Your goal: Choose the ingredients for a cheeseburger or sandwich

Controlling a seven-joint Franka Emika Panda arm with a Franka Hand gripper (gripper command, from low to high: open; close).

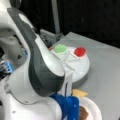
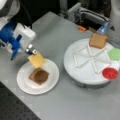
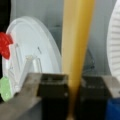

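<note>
Front views — grey table [image 2: 62,32], dark backdrop — claw [image 2: 32,51] gripping cheese [image 2: 36,60].

Soft, even overhead light falls on the grey table [image 2: 75,105], throwing only a faint shadow under the round white tray [image 2: 90,62] in both front views. All views are blurred and blocky. The background behind the table stays nearly black. In the wrist view the cheese slice [image 3: 76,50] between the jaws is smeared, and the red disc [image 3: 4,45] bleeds at its edges.
</note>
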